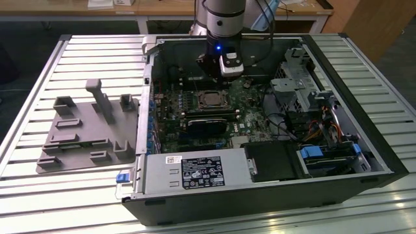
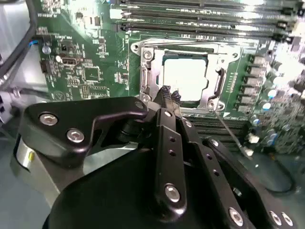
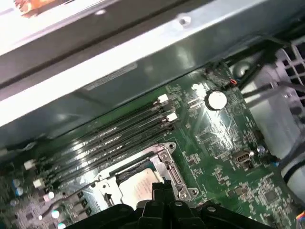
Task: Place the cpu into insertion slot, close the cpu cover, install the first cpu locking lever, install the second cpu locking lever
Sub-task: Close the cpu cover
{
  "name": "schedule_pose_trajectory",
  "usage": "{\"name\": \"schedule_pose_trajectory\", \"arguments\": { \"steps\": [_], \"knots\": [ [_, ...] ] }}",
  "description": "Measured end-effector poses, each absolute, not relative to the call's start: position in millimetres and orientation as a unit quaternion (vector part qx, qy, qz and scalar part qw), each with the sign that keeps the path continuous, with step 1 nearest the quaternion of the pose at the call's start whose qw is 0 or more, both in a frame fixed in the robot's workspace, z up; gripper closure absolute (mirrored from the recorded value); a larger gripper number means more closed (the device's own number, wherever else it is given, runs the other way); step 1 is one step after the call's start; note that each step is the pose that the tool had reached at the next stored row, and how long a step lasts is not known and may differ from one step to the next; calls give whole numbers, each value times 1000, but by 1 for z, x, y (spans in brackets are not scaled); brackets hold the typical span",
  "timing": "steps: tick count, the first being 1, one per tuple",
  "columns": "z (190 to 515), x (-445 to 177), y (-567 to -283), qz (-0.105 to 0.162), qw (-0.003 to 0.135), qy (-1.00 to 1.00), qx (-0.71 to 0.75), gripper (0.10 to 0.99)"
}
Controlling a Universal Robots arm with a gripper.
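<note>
Inside the open case (image 1: 273,200), the gripper (image 2: 167,93) hangs with jaws pressed together and empty, poised at the edge of the cover (image 2: 147,76). Chip (image 2: 186,78) sits seated just beyond them under that lowered cover. Lever step likely in hand, calling for the free wire lever (image 2: 231,136) to be pushed down and hooked.

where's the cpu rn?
In both wrist views the cpu sits on the motherboard, framed by the cpu cover, beside the memory slots, under the end effector.
</note>
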State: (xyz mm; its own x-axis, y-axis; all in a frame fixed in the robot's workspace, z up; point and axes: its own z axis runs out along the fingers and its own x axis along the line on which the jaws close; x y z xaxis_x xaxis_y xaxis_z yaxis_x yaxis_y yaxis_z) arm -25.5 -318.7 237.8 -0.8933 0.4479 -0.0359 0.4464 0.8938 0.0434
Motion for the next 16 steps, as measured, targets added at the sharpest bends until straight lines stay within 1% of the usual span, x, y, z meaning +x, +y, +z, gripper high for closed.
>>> {"name": "schedule_pose_trajectory", "arguments": {
  "steps": [2,11,16],
  "knots": [
    [237,-25,-319,16,22,981,194,980],
    [235,-27,-319,11,22,992,122,980],
    [235,-27,-319,11,22,992,120,980]
  ]
}}
